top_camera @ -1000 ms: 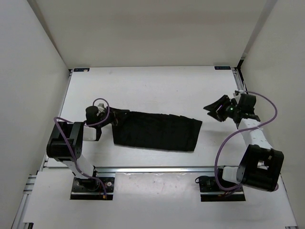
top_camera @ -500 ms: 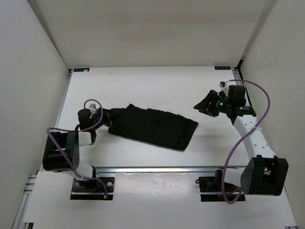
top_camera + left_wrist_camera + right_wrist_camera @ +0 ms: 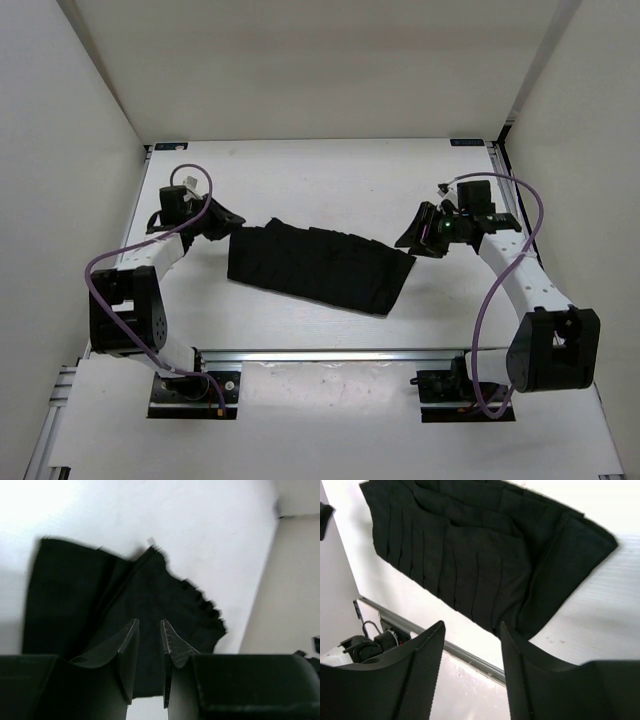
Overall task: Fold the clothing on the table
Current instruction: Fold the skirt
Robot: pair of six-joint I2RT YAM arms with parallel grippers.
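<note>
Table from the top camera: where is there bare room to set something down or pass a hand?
Widest bare patch: the far strip of the table between the clothing and the back wall. A narrower bare strip runs between the clothing and the near metal rail. It is crowded at both ends of the clothing, where the left jaws and right jaws hover.

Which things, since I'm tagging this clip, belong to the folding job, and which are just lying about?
Job: black skirt, white table, left gripper, right gripper.
Lying about: purple cables, white walls.
</note>
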